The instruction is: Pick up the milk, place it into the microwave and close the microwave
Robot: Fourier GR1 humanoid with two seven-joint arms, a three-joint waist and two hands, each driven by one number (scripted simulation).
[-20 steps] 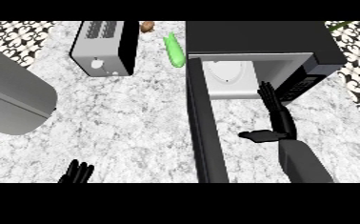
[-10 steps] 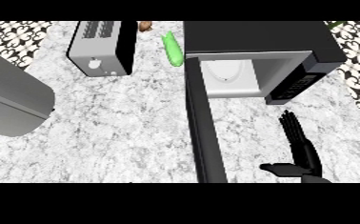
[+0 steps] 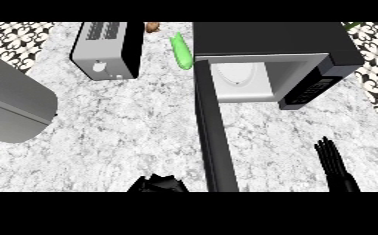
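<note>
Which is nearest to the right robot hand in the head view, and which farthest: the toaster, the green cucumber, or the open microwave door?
From the right robot hand, at the lower right:
1. Microwave door, just to its left.
2. Green cucumber, at the back, left of the microwave.
3. Toaster, back left.

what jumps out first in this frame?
The black microwave at upper right, its door swung wide open down the middle of the counter, with a white object inside. Left of it lie a green item and a toaster; both hands, right hand and left hand, sit at the bottom edge.
</note>
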